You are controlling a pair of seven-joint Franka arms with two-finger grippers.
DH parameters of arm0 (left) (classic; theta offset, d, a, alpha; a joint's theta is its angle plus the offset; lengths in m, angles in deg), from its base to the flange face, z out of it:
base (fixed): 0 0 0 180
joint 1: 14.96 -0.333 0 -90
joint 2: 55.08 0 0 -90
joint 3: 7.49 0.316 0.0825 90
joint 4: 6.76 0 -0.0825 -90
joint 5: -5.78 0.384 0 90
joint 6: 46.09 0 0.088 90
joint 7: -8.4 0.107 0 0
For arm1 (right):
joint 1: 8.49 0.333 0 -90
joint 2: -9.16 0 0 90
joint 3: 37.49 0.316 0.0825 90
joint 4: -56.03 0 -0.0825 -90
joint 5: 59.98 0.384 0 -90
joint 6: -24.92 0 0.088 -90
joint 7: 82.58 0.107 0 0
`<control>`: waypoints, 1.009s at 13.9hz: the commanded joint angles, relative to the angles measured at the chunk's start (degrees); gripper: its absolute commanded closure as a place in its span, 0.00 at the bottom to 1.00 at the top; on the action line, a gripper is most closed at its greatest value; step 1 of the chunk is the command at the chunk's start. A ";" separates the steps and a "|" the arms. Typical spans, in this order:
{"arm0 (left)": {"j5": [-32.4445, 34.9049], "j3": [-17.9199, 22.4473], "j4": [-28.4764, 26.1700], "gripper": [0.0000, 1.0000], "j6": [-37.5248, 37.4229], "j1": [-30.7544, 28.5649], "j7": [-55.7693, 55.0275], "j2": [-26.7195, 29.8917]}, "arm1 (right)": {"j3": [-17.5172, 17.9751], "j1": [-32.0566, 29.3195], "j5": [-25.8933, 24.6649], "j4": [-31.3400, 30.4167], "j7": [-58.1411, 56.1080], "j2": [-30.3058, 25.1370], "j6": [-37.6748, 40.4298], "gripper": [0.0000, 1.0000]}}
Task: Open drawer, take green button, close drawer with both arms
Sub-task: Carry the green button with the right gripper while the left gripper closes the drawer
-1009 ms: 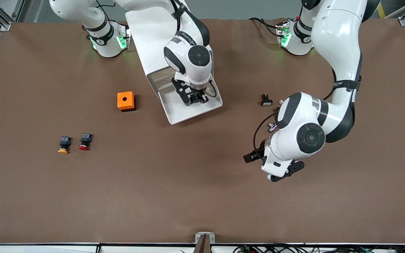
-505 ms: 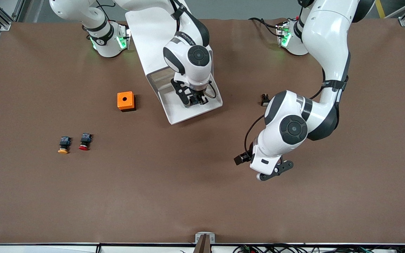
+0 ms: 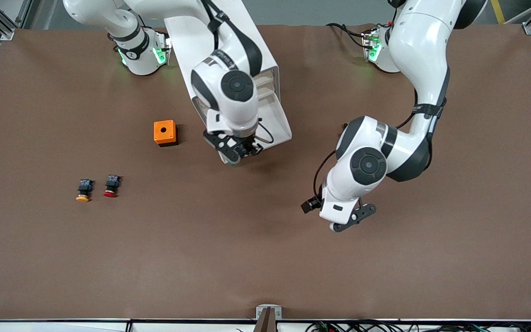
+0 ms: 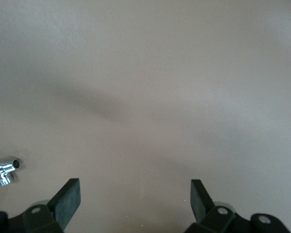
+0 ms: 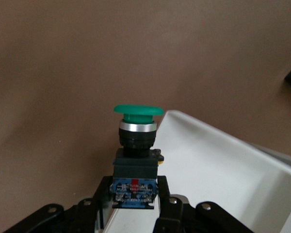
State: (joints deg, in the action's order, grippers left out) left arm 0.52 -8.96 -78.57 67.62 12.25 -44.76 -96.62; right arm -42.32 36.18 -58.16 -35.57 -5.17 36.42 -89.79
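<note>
**Green button held over the front corner of the open drawer**

The right gripper (image 3: 238, 154) hung over the front corner of the pulled-out drawer (image 3: 278, 123), at the corner nearest the front camera. In the right wrist view its fingers (image 5: 166, 206) were clamped on the black body of the button (image 5: 137, 150), whose green cap pointed away from the wrist. The button was up in the air, partly over the drawer's white rim (image 5: 223, 141) and partly over the brown table (image 3: 265, 249).

The drawer stood open at the bottom of the white cabinet (image 3: 228, 41), which lay between the two arm bases.

The left gripper (image 3: 351, 220) hovered over bare table toward the left arm's end, nearer to the front camera than the drawer. The left wrist view showed its fingers (image 4: 68, 199) spread wide apart with nothing between them.

An orange box (image 3: 165, 133) with a round hole in its top sat beside the drawer, toward the right arm's end. Nearer the front camera than this box, the red-capped button (image 3: 111, 186) and the yellow-orange-capped button (image 3: 83, 190) lay just beside each other.
</note>
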 commanded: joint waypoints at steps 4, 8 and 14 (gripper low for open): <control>1.83 0.24 -12.37 0.00 9.50 5.05 -7.74 4.09 | 0.96 -13.62 -0.15 -2.09 -30.16 -4.05 3.52 1.00; 2.80 0.24 -18.17 0.00 13.18 8.56 -12.48 5.14 | 0.96 -22.06 -0.06 -7.97 -49.87 -5.99 2.57 1.00; 2.89 0.07 -19.77 0.00 15.13 14.80 -19.87 5.41 | 0.87 -28.67 -0.06 -21.32 -60.10 -7.84 -11.21 1.00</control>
State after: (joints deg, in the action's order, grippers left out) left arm 1.99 -9.13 -95.84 81.88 25.20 -62.02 -93.33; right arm -42.55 9.09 -58.14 -50.32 -63.75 31.54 -96.04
